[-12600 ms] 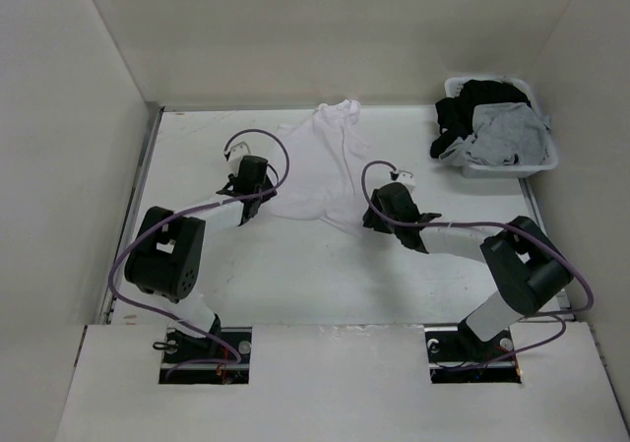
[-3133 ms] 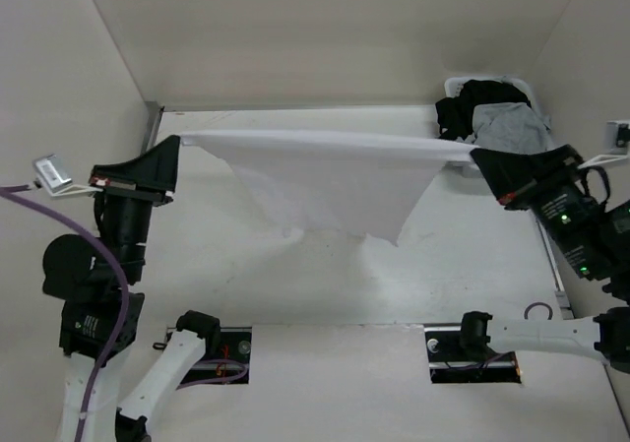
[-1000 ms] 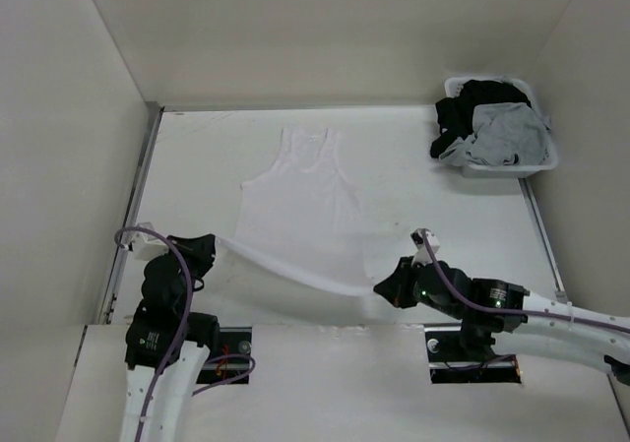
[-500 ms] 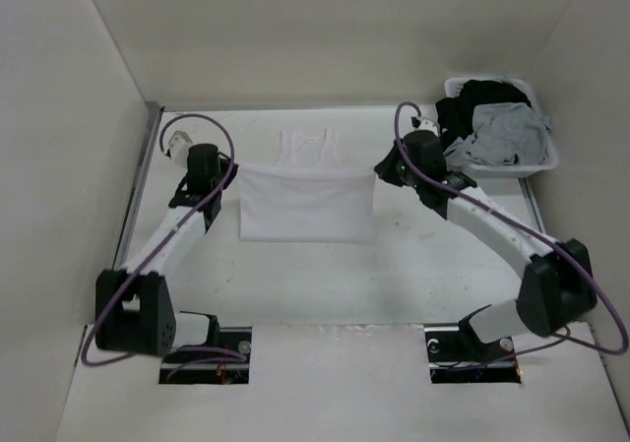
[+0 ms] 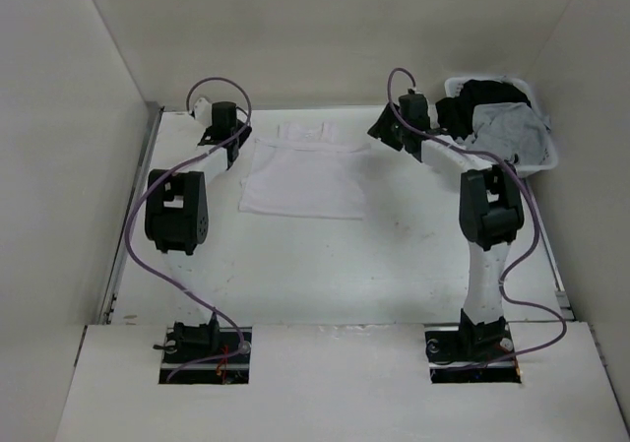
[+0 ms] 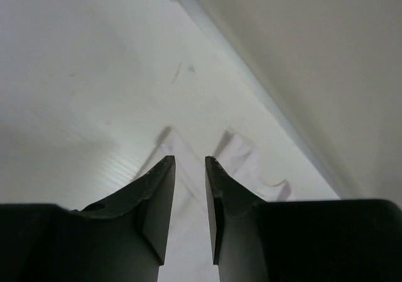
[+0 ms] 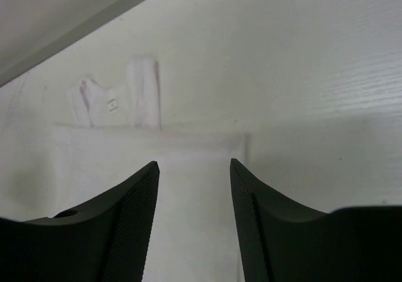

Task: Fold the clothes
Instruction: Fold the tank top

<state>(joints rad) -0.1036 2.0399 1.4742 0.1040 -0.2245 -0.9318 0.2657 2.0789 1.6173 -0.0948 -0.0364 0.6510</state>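
The clothes, a white tank top (image 5: 305, 181), lie folded in half on the table, with the hem laid up near the straps (image 5: 307, 132). My left gripper (image 5: 245, 138) hovers at the fold's far left corner. Its jaws stand a narrow gap apart (image 6: 190, 162), with white fabric (image 6: 235, 156) showing under them and nothing pinched. At the far right corner my right gripper (image 5: 380, 133) is open wide (image 7: 195, 164) above the folded cloth (image 7: 125, 150). The straps (image 7: 141, 87) stick out beyond the folded edge.
A white basket (image 5: 536, 164) at the back right holds a black garment (image 5: 482, 99) and a light grey garment (image 5: 507, 132), close behind the right arm. The back wall runs just beyond both grippers, and a side wall stands to the left.
Both grippers carried the hem farther toward the back wall, laid it by the straps and opened, letting the cloth go. The arms now reach farther out.
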